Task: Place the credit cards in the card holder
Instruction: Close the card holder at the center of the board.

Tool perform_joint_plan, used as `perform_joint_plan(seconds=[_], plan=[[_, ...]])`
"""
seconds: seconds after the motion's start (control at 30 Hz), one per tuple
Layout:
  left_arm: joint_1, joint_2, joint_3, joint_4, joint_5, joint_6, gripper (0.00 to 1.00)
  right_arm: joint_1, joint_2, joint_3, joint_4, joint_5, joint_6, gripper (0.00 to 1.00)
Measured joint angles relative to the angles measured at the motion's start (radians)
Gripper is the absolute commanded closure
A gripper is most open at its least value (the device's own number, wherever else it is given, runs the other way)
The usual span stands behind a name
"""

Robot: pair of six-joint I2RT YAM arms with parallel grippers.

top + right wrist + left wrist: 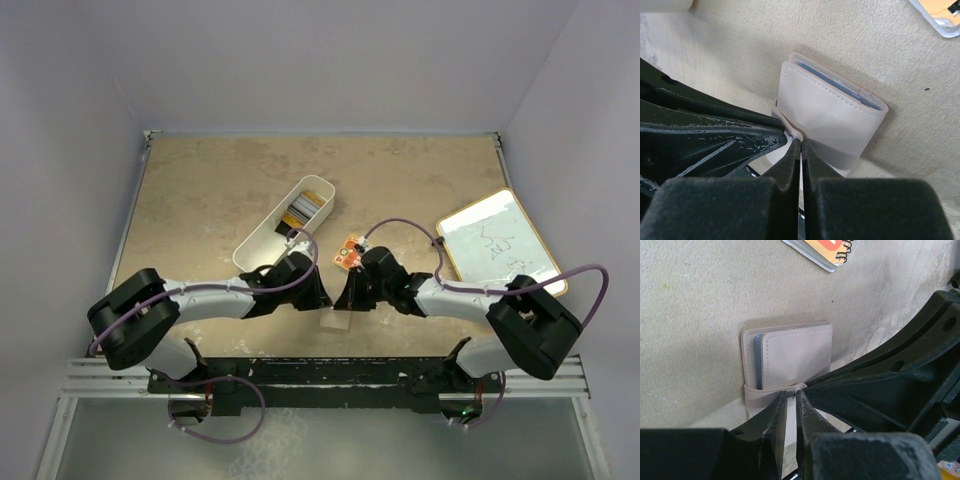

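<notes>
Far left in the overhead view, a long white bin (262,243) is seen lying at a slant on the tabletop (200,200). A stack of credit cards (305,208) is parked in its far end. Black, grey and a gold-ish edge can be made out, but no print is readable at that size.

Just right of the bin, the left end effector (790,399) is shown by its own wrist camera with only a thin slit between the fingers. A pale strip of the card holder (797,352) is pinched in that slit, right at the open edge of the pocket. The card holder is lying folded and flat on the tabletop between the two arms, near the front edge. A blue card (757,357) is tucked inside, with only its edge showing. That edge is picked up by both wrist cameras but not from above, where the holder is just a pale patch below the black fingers. No logo or stamping is seen on the leather.

The right end effector (800,146) is pressed tight together, tips against the pocket edge from the opposite side. Whether any of the edge is caught there can't be told. The near part of the holder is blocked by fingers in both wrist views.

Further right, an orange spiral pad (348,252) is lying just beyond the fingers. The wire binding is only made out in the left wrist view, and the white mark on its cover is cut off, so nothing can be read. Far right, a white board (500,243) with a tan frame is covered in thin scribbles, none legible.
</notes>
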Motion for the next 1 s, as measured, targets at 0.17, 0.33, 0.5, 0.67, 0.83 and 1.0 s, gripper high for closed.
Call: perform_joint_plan(seconds=[0.17, 0.33, 0.5, 0.67, 0.83, 1.0], plan=[[0.000, 0.011, 0.031, -0.048, 0.004, 0.017, 0.91, 0.002, 0.007, 0.020, -0.034, 0.026, -0.027, 1.00], [0.000, 0.033, 0.051, -0.065, 0.010, 0.026, 0.92, 0.001, 0.024, 0.039, -0.054, 0.019, -0.041, 1.00], [0.001, 0.051, 0.063, -0.067, 0.019, 0.039, 0.97, 0.001, 0.039, 0.060, -0.081, 0.013, -0.049, 1.00], [0.010, 0.073, 0.089, -0.093, 0.030, 0.053, 1.00, 0.000, 0.056, 0.080, -0.108, 0.010, -0.052, 1.00], [0.014, 0.097, 0.125, -0.140, 0.040, 0.063, 1.00, -0.007, 0.091, 0.110, -0.143, -0.009, -0.064, 1.00], [0.014, 0.100, 0.137, -0.157, 0.043, 0.063, 0.98, -0.011, 0.096, 0.120, -0.159, -0.012, -0.070, 0.92]])
